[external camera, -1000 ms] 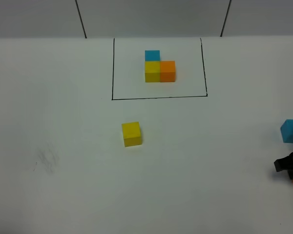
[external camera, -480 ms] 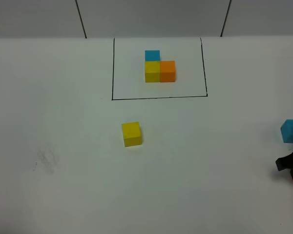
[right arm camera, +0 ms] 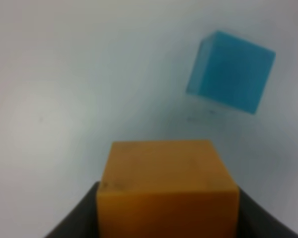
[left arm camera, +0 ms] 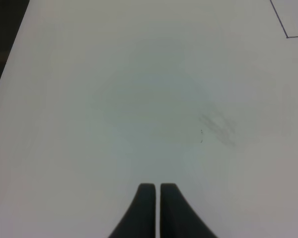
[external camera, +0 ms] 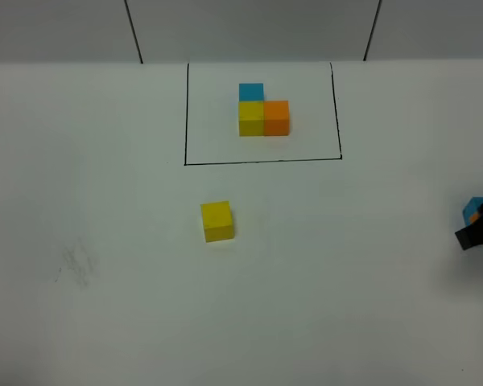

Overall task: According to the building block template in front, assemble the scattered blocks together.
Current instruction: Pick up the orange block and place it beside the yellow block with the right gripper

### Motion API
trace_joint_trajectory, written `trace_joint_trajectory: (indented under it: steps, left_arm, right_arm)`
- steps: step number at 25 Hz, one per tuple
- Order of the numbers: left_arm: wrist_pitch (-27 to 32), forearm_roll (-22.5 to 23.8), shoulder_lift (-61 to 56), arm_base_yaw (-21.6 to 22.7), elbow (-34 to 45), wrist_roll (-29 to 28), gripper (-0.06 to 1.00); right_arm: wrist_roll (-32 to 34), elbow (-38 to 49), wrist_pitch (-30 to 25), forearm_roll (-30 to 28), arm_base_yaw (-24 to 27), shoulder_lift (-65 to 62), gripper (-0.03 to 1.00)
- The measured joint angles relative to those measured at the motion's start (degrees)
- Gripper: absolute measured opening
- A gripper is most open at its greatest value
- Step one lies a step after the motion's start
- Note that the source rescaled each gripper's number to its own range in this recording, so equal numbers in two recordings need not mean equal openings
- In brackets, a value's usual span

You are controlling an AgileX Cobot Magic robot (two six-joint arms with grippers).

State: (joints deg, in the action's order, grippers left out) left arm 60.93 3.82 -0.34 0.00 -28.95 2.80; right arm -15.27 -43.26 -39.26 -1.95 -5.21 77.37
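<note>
Right gripper [external camera: 481, 232]: at the far right edge of the exterior high view, only partly in frame. The wrist view shows its dark fingers [right arm camera: 72, 220] set against opposite sides of the small plain orange cube [right arm camera: 168, 186], pinching it. Cannot tell whether the cube is clear of the table.

Small plain light blue cube [right arm camera: 231, 72]: lies on the flat white table [external camera: 346, 305] just beyond the orange cube, apart from it and turned at an angle to it. From above, only a corner of it shows behind the right gripper.

Small plain yellow cube [external camera: 216, 221]: alone near mid-table, in front of the drawn frame and outside it, well apart from both grippers.

Building block template [external camera: 262, 112]: an L-shaped trio of cubes inside a thin black drawn rectangle at the far side of the table. Yellow cube at the corner of the L, orange cube touching it on the right, blue cube touching it on the far side. The trio sits around the middle of the frame and touches none of the lines.

Left gripper [left arm camera: 154, 198]: two dark fingers pressed together with only a hairline gap, nothing between them, over bare table. A faint grey scuff mark [left arm camera: 218, 126] lies on the surface ahead of it
</note>
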Motion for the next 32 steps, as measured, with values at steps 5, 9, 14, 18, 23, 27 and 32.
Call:
trace_joint_trajectory:
  steps: [5, 9, 14, 18, 23, 27, 32]
  left_arm:
    - [0.00, 0.00, 0.00, 0.00, 0.00, 0.00, 0.00]
    - [0.00, 0.00, 0.00, 0.00, 0.00, 0.00, 0.00]
    - [0.00, 0.00, 0.00, 0.00, 0.00, 0.00, 0.00]
    - [0.00, 0.00, 0.00, 0.00, 0.00, 0.00, 0.00]
    - [0.00, 0.00, 0.00, 0.00, 0.00, 0.00, 0.00]
    - [0.00, 0.00, 0.00, 0.00, 0.00, 0.00, 0.00]
    - [0.00, 0.00, 0.00, 0.00, 0.00, 0.00, 0.00]
  right_arm:
    - [-24.24, -0.18, -3.11, 0.19, -7.03, -2.54, 0.50]
    - [-41.83, -0.18, -7.03, 0.29, -10.27, -2.73, 0.50]
    - [-49.88, -0.18, -8.51, 1.14, -10.39, -2.73, 0.50]
    - [-53.07, -0.18, -6.29, 4.86, -10.39, -2.73, 0.50]
    - [-53.84, -0.66, -3.40, 5.60, -10.39, -2.73, 0.50]
    - [-53.83, -4.63, -5.55, 5.49, -10.39, -1.66, 0.50]
    - [-54.65, -12.46, -10.65, 5.67, -10.39, 3.05, 0.50]
